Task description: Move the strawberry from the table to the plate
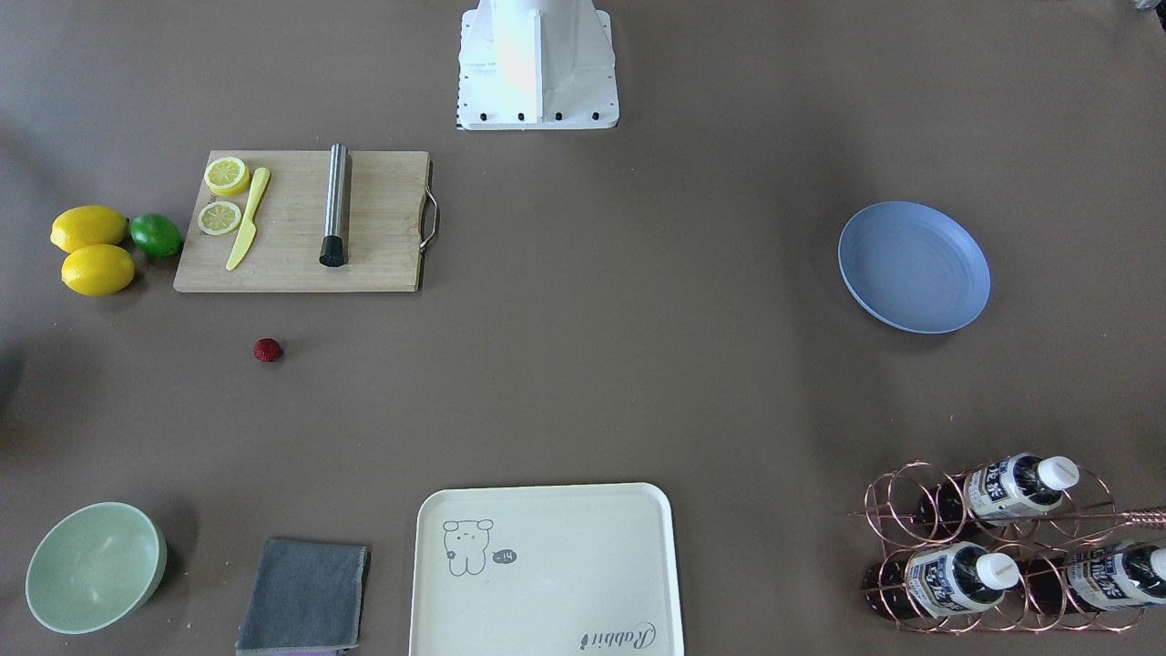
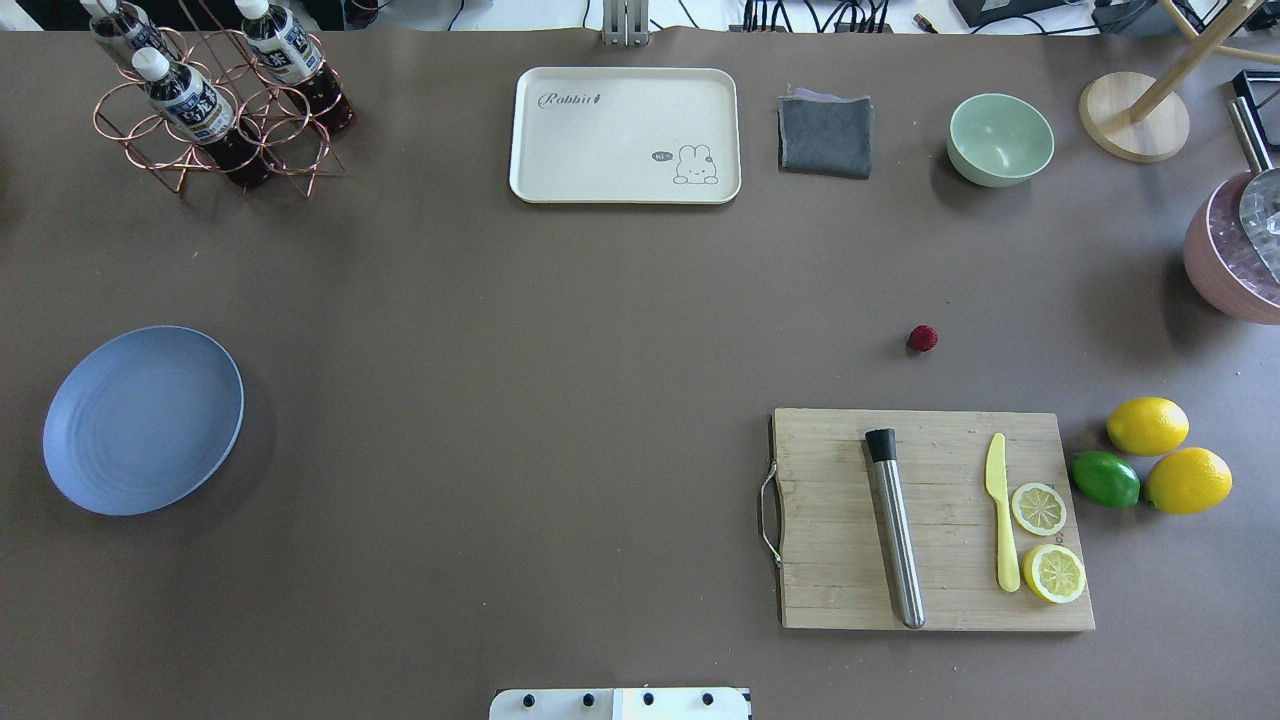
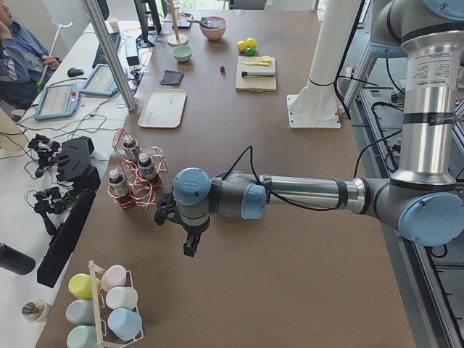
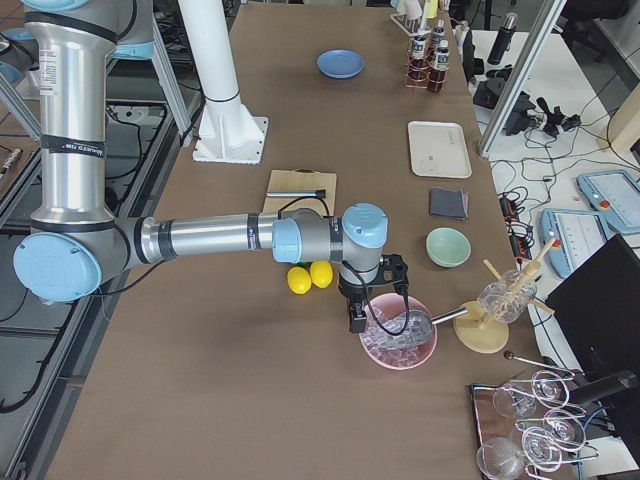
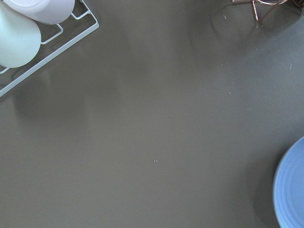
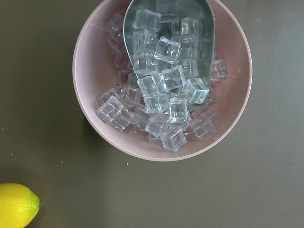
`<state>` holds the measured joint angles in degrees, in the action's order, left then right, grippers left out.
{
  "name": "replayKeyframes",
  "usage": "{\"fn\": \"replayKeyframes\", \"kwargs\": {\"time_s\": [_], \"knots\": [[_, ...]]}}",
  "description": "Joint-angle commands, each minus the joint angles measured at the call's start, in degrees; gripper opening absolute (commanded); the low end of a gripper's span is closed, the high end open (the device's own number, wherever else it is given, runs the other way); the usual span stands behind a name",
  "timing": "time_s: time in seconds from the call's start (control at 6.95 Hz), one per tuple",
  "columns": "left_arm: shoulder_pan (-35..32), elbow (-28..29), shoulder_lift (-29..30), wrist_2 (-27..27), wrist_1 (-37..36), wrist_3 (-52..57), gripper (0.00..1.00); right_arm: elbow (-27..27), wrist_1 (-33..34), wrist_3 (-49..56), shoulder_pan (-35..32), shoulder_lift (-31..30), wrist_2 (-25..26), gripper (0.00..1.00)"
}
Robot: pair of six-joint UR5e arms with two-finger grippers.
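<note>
Berry and plate at opposite ends of the worktop, both arms off to the sides.

The strawberry (image 2: 923, 338) sits alone on the bare worktop (image 2: 560, 330), just beyond the cutting board (image 2: 930, 520) and well apart from the light-blue plate (image 2: 143, 420) on the robot's left. The right pincer (image 4: 354, 322) hangs over the pink bowl of ice cubes (image 4: 398, 345), the left pincer (image 3: 190, 246) over bare worktop near the plate. I cannot tell whether either is apart or together. I'd worry the small round berry rolls or squirts from an off-centre pinch, or drops on the long carry. The right arm could also clip the lemons (image 4: 321, 273).
</note>
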<state>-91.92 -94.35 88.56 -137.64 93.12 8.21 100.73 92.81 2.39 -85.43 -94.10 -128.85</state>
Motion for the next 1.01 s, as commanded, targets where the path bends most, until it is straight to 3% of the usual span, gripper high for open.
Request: {"fn": "replayKeyframes", "kwargs": {"time_s": [0.0,0.58,0.72,0.86], "knots": [[0.2,0.2,1.3,-0.1,2.1,0.0,0.98,0.0,0.0,0.1,0.0,0.1,0.0,1.00],[0.2,0.1,1.6,-0.7,4.7,-0.1,0.98,0.4,0.0,-0.1,0.0,0.3,-0.1,1.00],[0.2,-0.6,3.0,-1.1,4.7,-0.1,0.98,2.6,-0.1,-0.5,0.1,0.7,-0.1,1.00],[0.2,-0.7,4.3,-5.0,5.3,-0.5,0.98,3.3,-1.4,-0.6,0.1,1.5,0.0,1.00]]}}
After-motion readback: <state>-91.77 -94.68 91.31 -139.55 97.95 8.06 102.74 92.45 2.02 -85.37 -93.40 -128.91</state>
